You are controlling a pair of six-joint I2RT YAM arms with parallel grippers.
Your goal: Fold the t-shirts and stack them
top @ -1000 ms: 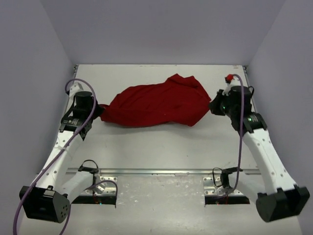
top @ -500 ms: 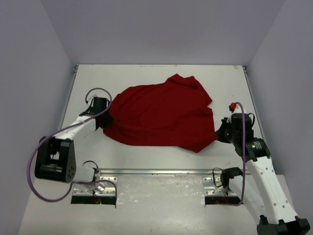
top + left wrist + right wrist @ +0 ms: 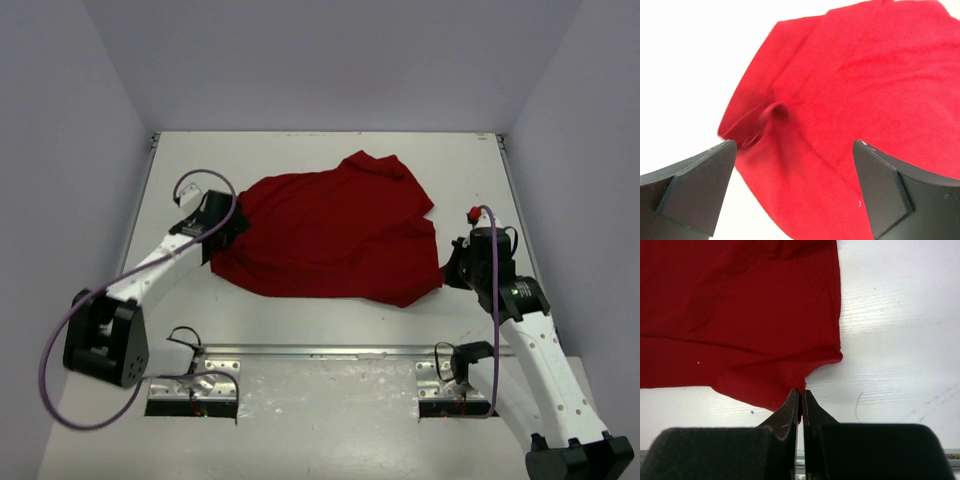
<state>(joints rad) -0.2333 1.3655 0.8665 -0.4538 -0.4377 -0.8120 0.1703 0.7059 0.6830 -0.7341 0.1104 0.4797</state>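
A deep-red t-shirt (image 3: pixel 335 235) lies spread over the middle of the white table, its collar end toward the far right. My left gripper (image 3: pixel 228 232) hovers at the shirt's left edge with its jaws wide open; in the left wrist view the red cloth (image 3: pixel 840 100) lies loose below and between the black fingers (image 3: pixel 690 185), with a small pinched pucker in it. My right gripper (image 3: pixel 800 392) is shut on the t-shirt's near right corner (image 3: pixel 785 380), a sliver of red cloth caught between the tips. In the top view that gripper (image 3: pixel 447 270) sits at the shirt's right end.
Purple-grey walls enclose the table (image 3: pixel 330 310) on three sides. A metal rail (image 3: pixel 330 351) runs across the near edge with the two arm bases behind it. A purple cable (image 3: pixel 195 183) loops above the left wrist.
My left gripper has opened and let go of the shirt's left edge, lifting slightly. Both arms pulled toward the near side earlier and the shirt spread flatter. The right gripper stays shut on its corner.
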